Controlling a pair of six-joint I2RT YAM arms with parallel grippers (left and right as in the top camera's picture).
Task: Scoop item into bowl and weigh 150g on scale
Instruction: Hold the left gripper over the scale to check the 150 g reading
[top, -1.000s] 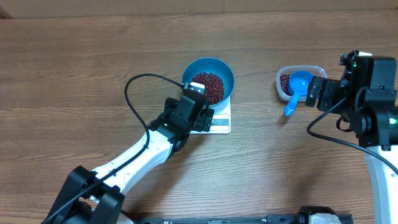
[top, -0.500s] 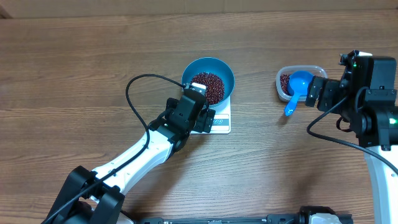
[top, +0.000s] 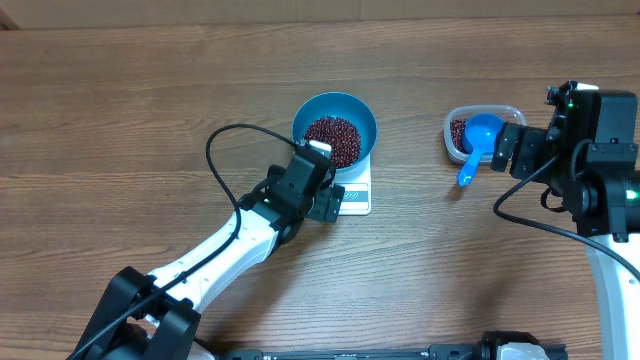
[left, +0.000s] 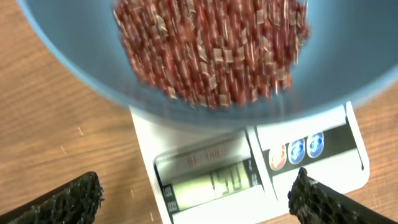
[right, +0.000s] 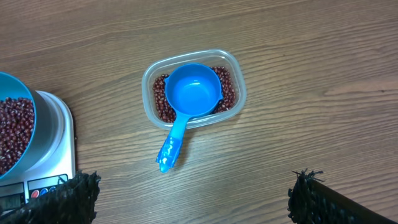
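Note:
The teal-blue bowl (top: 361, 120) stands on the white scale (top: 358, 196), holding a heap of dark red-brown beans (top: 334, 138). My left gripper (top: 326, 196) hovers open over the scale's front left edge. In the left wrist view the bowl (left: 74, 56) and beans (left: 211, 50) fill the top, blurred. The scale's lit display (left: 211, 183) lies between the spread fingertips of the left gripper (left: 196, 205). My right gripper (top: 506, 150) hangs open to the right of the tub and holds nothing. The right wrist view shows bare table between the right gripper's (right: 196, 202) fingertips.
A clear plastic tub (top: 505, 112) at the right holds more beans (right: 163, 102). A small blue scoop (right: 193, 90) rests in it, its handle (right: 171, 149) sticking out over the rim onto the table. The left arm's black cable (top: 215, 150) loops left of the scale.
The left gripper has shifted slightly back toward me. The right arm, the scoop and the bowl have not moved.

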